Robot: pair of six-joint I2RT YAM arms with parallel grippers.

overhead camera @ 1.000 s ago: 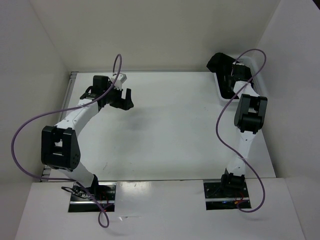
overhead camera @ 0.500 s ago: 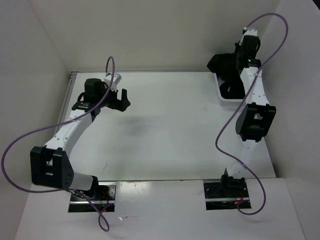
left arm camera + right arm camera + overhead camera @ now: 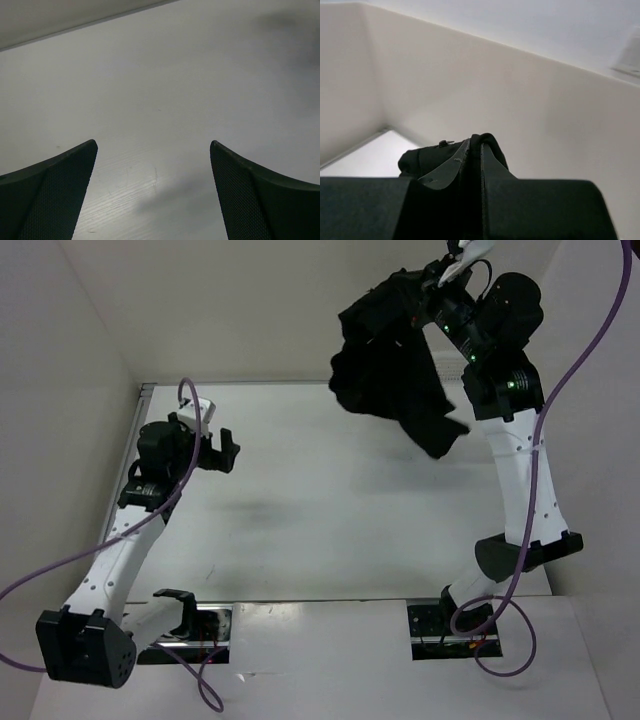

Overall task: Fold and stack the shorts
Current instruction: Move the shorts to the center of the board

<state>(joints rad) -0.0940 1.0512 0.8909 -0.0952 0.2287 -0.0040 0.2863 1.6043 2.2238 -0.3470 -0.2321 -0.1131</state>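
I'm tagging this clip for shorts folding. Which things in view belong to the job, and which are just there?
Job: shorts, hanging in the air from the shut right gripper; left gripper, open over the table.
Just there: table; purple cables.

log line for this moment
right pincer: shut on plain black cloth shorts, held aloft | left pincer: open, empty, above white table
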